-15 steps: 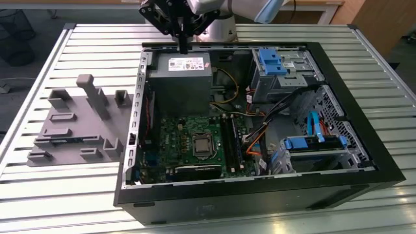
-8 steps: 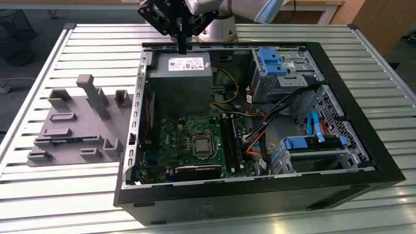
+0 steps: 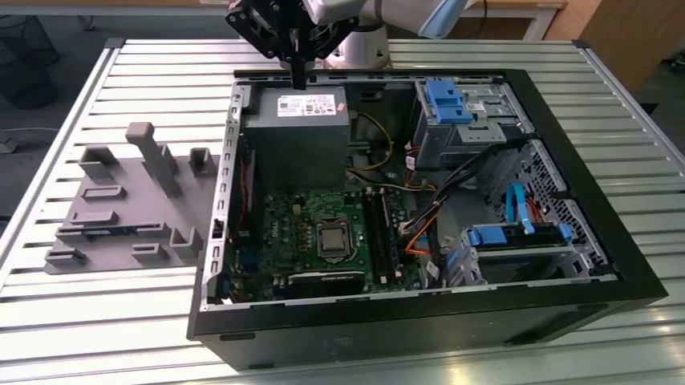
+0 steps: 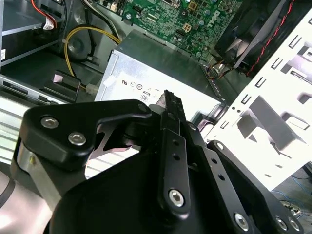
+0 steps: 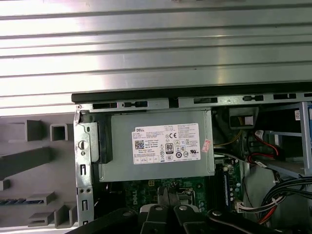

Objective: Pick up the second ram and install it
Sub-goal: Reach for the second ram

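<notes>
On the slatted table, an open computer case lies on its side across the middle, open face up, probably so the motherboard can be reached from above. Its power supply sits toward the far edge. A grey fixture lies beside the case, toward the table edge at the exterior view's left. It probably serves to present parts for grasping. The gripper hangs over the power supply, fingers pressed together and holding nothing visible. The second ram rests in a fixture slot, well apart from the gripper. The case wall and a fan stand between it and the board.
</notes>
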You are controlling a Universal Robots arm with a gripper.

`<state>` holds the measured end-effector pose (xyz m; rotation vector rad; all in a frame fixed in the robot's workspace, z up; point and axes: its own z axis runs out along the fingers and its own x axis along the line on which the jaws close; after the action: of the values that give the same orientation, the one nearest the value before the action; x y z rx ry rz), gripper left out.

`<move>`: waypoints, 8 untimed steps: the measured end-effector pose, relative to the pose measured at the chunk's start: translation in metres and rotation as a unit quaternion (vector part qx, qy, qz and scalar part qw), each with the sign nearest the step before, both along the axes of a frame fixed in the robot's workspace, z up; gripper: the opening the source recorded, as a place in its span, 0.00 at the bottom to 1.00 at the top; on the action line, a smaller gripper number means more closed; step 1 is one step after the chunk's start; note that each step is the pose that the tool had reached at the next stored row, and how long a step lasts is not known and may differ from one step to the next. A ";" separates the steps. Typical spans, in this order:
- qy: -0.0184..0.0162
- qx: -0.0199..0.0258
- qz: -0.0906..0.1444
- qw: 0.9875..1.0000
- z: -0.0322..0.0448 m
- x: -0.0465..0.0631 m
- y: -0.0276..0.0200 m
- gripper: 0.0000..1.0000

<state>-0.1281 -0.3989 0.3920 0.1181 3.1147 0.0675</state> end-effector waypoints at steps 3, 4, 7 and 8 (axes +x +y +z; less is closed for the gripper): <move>0.000 0.000 0.000 1.000 -0.0004 -0.001 0.0000 0.11; 0.000 0.000 0.000 1.000 -0.0005 -0.002 0.0000 0.11; 0.000 0.000 0.000 1.000 -0.0006 -0.004 0.0000 0.11; 0.000 0.000 0.000 1.000 -0.0007 -0.005 0.0000 0.11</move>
<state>-0.1331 -0.3989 0.3914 0.1182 3.1156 0.0675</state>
